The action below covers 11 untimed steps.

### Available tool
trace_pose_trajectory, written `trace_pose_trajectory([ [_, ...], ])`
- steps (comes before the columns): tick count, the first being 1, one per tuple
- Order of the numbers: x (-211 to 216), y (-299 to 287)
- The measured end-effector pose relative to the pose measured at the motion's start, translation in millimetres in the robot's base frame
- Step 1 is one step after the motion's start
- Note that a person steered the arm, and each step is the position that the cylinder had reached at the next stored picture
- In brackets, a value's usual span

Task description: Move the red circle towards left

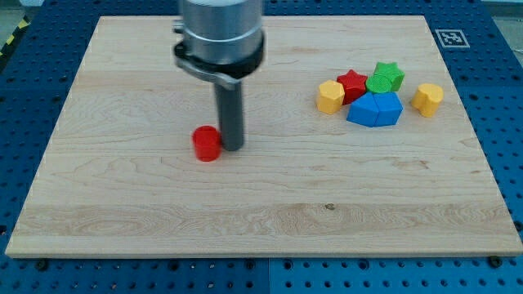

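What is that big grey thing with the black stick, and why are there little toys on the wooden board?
That is a robot arm. It has no hand, only a dark rod, and my tip slides along the wooden board to push blocks; nothing is held. One camera looks down at the board; where it is mounted is not recorded. My tip stands right beside the red circle, on its right in the view. Far to the view's right sits a cluster: two yellow blocks, a red star, a green star, a green circle and two blue blocks.

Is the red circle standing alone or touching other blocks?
Alone. The red circle touches no block; my tip stands at its right.
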<state>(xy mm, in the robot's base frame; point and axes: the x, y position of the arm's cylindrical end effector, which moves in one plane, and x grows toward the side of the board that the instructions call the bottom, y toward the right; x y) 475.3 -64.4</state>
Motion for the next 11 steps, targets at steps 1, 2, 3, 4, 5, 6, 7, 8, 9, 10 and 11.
trace_pose_trajectory([
  [1, -2, -38],
  [2, -9, -47],
  [3, -16, -20],
  [4, -16, 51],
  [5, -9, 95],
  [6, 17, 65],
  [7, 22, -8],
  [8, 22, -71],
  [9, 22, -90],
  [10, 22, -90],
  [11, 22, -81],
])
